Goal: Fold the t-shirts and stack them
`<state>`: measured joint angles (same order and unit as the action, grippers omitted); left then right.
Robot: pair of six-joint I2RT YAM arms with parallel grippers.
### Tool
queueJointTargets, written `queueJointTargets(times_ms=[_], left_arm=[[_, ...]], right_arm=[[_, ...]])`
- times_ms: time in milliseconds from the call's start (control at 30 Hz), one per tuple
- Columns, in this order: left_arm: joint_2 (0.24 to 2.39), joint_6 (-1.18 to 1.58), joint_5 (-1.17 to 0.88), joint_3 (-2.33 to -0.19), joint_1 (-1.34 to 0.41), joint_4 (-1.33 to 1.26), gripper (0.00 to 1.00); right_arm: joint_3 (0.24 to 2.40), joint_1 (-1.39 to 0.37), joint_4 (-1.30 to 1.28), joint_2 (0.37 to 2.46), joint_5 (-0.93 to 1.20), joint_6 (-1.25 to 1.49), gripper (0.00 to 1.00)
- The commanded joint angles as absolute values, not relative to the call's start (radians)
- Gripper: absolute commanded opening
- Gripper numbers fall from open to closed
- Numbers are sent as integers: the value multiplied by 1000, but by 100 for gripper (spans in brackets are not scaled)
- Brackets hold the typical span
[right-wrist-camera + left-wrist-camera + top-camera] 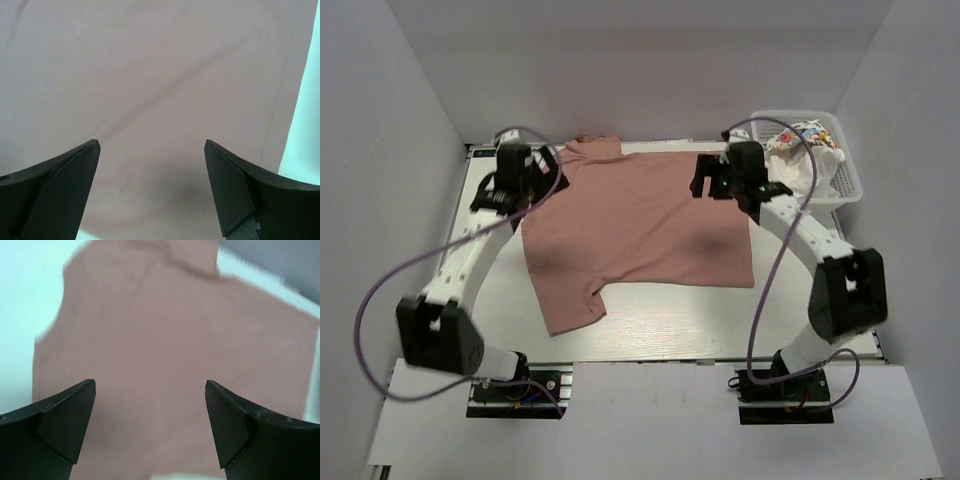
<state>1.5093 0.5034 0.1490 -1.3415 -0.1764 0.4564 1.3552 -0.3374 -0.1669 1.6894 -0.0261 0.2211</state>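
Both claws are wide apart, gripping nothing. The left claw (pixel 150 384) hangs over the pink t-shirt (pixel 640 215) at its far-left corner, the right claw (pixel 150 142) over the far-right one. It's spread flat on the table (pixel 650 330), long axis left-to-right, so each arm gets its own end.

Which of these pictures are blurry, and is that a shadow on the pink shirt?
Top view: sharp, evenly lit; the right arm casts a shadow on the pink t-shirt. Left wrist view: cloth blurred, table washed out bluish. Right wrist view: cloth soft, table edge glaring greenish.
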Motion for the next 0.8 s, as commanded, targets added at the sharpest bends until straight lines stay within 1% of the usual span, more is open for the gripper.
queueJointTargets(times_ms=[0,33,67,133,167,233,267,367,467,600,767], left_arm=[[1368,707,91,-1067,-175,592,100],[1333,722,66,-1027,-175,616,100],[1306,723,42,-973,-175,646,100],[1217,761,11,-936,-175,770,100],[1183,773,11,-892,-184,805,100],[1106,821,11,-826,-184,893,100],[1035,834,11,-799,-184,911,100],[959,870,-104,-683,-184,931,100],[946,893,-129,-593,-184,942,100],[988,928,-123,-554,-184,943,100],[1038,951,-114,-512,-184,884,100]], right_arm=[[1136,-322,-51,1570,-71,363,90],[1038,-321,-38,1546,-81,376,90],[1013,-321,-22,1479,-89,403,90],[959,-318,-9,1442,-94,416,90],[937,-314,-11,1389,-109,422,90],[913,-314,-14,1356,-126,422,90],[888,-314,-12,1315,-144,425,90],[859,-311,-15,1276,-196,436,90],[850,-308,-44,1256,-230,443,90],[845,-302,-45,1244,-226,434,90],[830,-302,-32,1244,-229,434,90]])
